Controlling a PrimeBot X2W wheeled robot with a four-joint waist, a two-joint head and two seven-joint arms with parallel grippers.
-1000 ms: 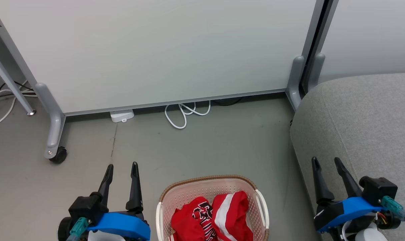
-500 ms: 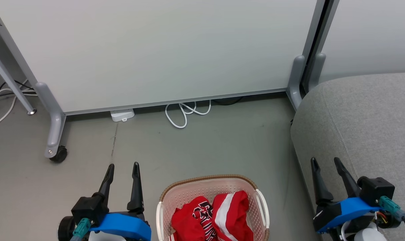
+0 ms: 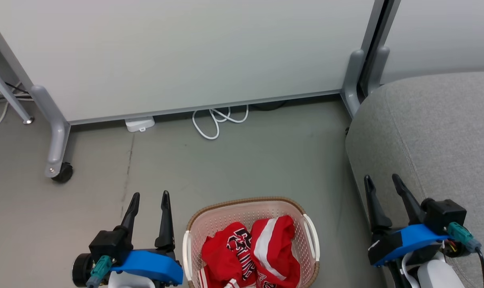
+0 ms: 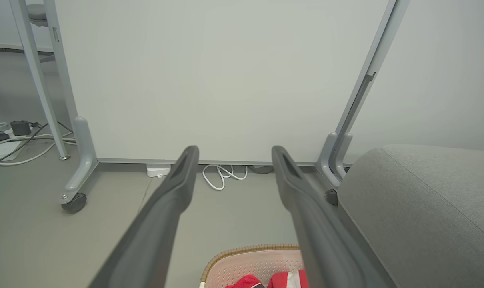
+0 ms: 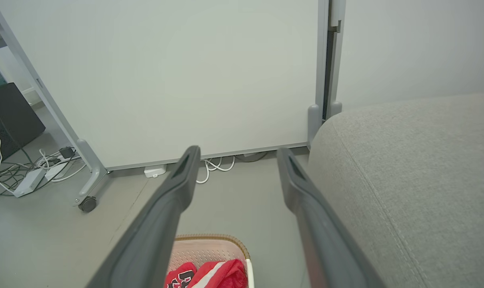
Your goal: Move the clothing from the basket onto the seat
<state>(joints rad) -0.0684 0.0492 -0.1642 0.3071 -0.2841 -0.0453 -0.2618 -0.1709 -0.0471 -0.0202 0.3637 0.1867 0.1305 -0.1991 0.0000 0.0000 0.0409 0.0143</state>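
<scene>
Red clothing [image 3: 250,256] bunched in basket [image 3: 246,202], bottom centre of frame. Left claw [image 3: 151,194] lower left, right claw [image 3: 381,177] lower right: both spread wide, empty. Left looks nearer basket. Seat [image 3: 438,132] at right, beside right claw.

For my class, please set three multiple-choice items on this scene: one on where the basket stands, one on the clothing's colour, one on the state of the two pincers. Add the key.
1. The basket stands: A. on the floor, left of the seat; B. on a table; C. on a shelf.
2. The clothing is mostly: A. blue; B. red; C. green.
3. The left pincer and right pincer are: A. both shut on fabric; B. one shut, one open; C. both open, holding nothing.
Key: 1 A, bare floor surrounds it; 2 B, red fabric with white stripes; 3 C, both sets of jaws stand apart, nothing between.
</scene>
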